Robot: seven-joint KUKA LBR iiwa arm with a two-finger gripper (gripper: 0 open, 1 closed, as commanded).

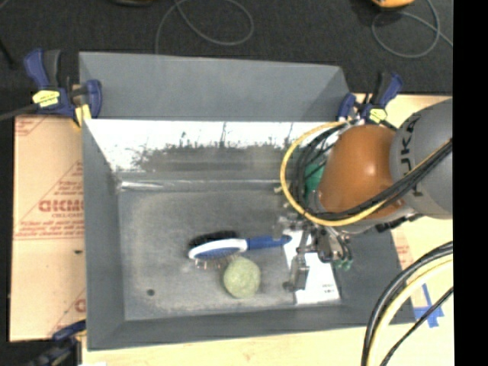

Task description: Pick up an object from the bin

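My gripper (306, 256) hangs low at the right side of the bin floor, below the orange wrist cover. It is just above the left edge of a flat white card (319, 287) and next to the blue handle end of a brush (229, 246). The brush lies across the middle of the floor, with a white and blue handle and dark bristles at its left end. A round pale green ball (242, 277) rests just in front of the brush, left of the gripper. I see nothing held in the gripper.
The arm and its looped cables cover the right rear corner of the bin. The bin's right wall stands close beside the gripper. Bare grey floor stretches to the left of the brush and ball.
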